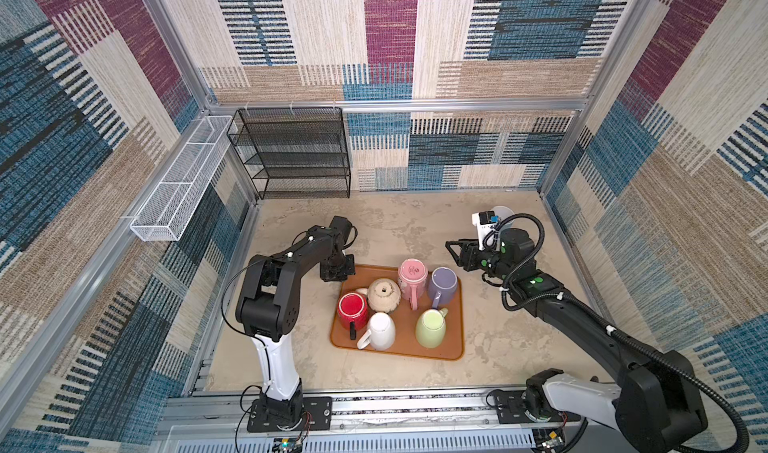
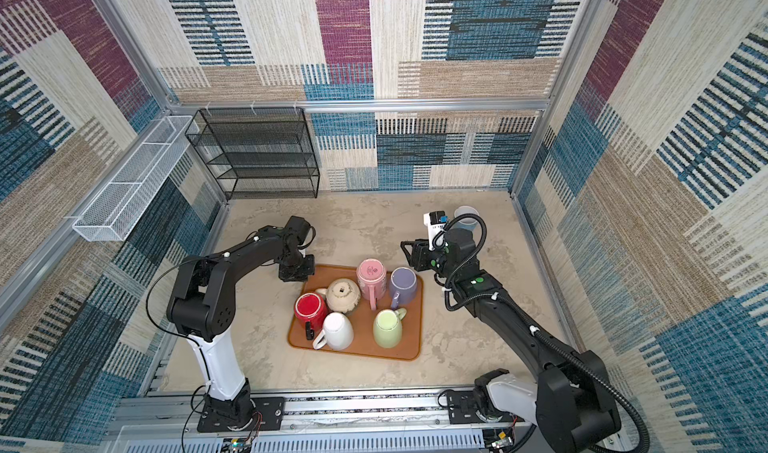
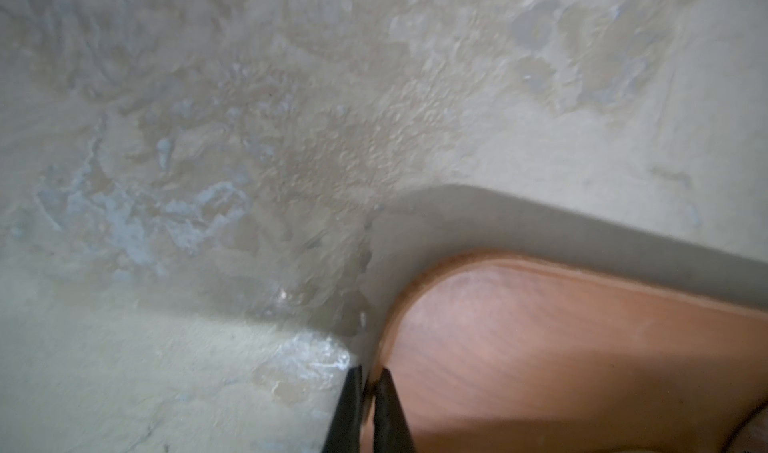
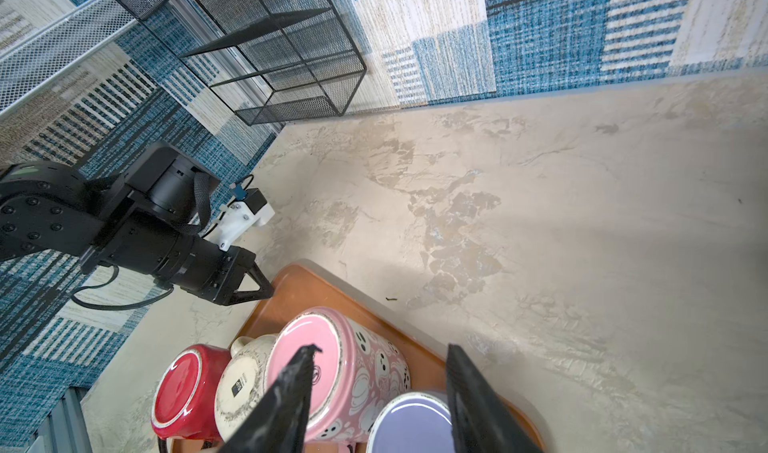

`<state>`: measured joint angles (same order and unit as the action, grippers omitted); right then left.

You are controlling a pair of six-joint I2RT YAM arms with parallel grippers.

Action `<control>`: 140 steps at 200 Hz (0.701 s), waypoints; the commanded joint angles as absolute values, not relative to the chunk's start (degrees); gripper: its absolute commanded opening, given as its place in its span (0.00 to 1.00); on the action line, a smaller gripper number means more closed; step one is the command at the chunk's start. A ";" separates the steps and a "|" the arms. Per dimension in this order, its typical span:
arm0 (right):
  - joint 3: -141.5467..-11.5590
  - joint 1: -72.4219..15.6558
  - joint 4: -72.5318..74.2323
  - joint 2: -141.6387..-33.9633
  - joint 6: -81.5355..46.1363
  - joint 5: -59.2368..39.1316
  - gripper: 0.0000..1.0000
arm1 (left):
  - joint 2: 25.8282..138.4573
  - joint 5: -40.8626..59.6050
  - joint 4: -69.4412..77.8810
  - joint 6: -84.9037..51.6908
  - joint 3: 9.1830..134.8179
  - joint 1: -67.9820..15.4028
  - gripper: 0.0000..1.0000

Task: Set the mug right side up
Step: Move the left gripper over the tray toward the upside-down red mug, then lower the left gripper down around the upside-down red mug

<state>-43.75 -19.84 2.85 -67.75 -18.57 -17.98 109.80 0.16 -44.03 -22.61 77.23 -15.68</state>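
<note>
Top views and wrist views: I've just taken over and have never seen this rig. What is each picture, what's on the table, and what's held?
You see two robot arms, each ending in a two-finger gripper. Both top views come from two overhead cameras looking down on the whole table. Each wrist view comes from a camera riding on an arm, looking past its fingers.

On the table lies a tray holding six mugs, all bottom up as far as I can tell: red mug, beige mug, pink mug, purple mug, white mug and green mug.

The left gripper is shut on the tray's rim at a corner. The right gripper is open near the pink and purple mugs, holding nothing.
</note>
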 commanded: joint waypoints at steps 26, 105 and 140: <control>-45.51 -20.43 1.52 -67.41 -18.54 -18.11 0.55 | 104.78 -2.83 -39.76 -24.60 77.36 -15.51 0.28; -47.46 -21.01 -3.88 -66.07 -17.59 -17.03 0.56 | 92.51 -0.36 -42.11 -24.26 73.13 -15.60 0.37; -47.33 -21.09 -6.05 -64.38 -17.18 -16.23 0.57 | 82.80 0.95 -44.88 -24.33 68.08 -16.50 0.37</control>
<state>-46.87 -20.99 -4.49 -65.43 -17.89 -17.37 88.07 -0.99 -41.98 -23.83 71.09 -15.92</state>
